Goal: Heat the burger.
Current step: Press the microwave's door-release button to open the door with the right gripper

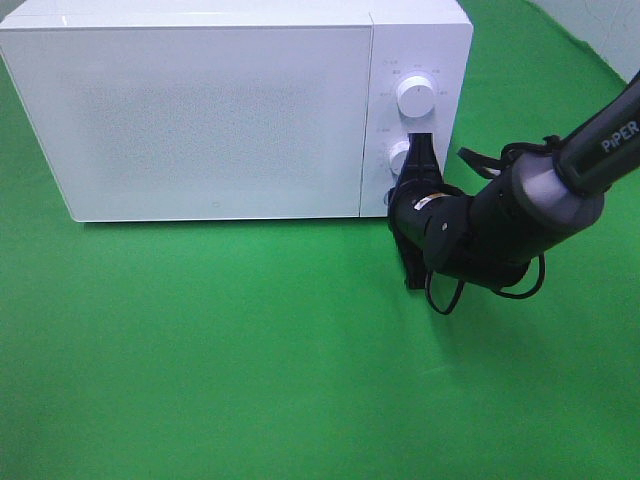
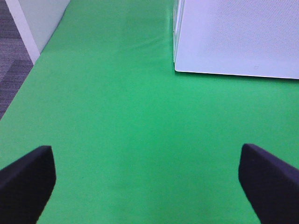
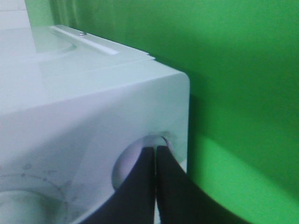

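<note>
Microwave door shut, burger unseen, probably inside, beside the right gripper, whose fingers, pressed together, meet the lower dial at their tips; left gripper spread above green cloth; timer-setting apparently remains.

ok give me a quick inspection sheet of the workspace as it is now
surface: green cloth, flat, no spills seen
job's things: burger not in view; white microwave stands on the cloth, door shut
clutter: nothing seen
hands: left hand open, over bare cloth, microwave corner ahead; right hand shut, tips at the lower knob
cables: black cable loops at the right arm's wrist, clear of the knobs
surroundings: grey carpet beyond the cloth edge, in the left wrist view
</note>
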Robot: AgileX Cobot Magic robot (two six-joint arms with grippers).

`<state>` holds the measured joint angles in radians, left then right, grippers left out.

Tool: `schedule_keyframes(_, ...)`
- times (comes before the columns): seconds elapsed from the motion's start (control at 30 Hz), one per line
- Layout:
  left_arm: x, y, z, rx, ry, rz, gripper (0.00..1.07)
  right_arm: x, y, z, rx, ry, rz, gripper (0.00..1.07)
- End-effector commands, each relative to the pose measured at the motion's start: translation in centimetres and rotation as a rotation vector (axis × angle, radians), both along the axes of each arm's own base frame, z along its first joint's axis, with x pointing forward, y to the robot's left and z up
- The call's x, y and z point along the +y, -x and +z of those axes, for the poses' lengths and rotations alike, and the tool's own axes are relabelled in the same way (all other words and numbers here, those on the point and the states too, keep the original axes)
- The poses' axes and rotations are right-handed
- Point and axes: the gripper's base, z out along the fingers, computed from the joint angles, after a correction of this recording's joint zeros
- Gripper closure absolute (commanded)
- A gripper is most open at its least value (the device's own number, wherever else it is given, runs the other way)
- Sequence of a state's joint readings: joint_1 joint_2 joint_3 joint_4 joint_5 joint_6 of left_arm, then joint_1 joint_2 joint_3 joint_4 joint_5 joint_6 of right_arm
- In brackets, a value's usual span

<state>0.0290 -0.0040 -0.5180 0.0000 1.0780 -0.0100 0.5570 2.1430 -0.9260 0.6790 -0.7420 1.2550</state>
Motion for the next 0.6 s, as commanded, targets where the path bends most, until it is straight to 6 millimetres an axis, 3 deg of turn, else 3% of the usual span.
schedule_keyframes(0.03,0.0,0.0,0.0,-0.012,-0.002,0.0,0.06,0.0,-0.8,0.6,-0.048,-0.007,-0.013,1.07)
schedule_keyframes(0.6,0.0,0.0,0.0,-0.012,-0.002,0.0,0.06,-0.1,-2.1,3.9,-0.276,-0.018,-0.065,1.07)
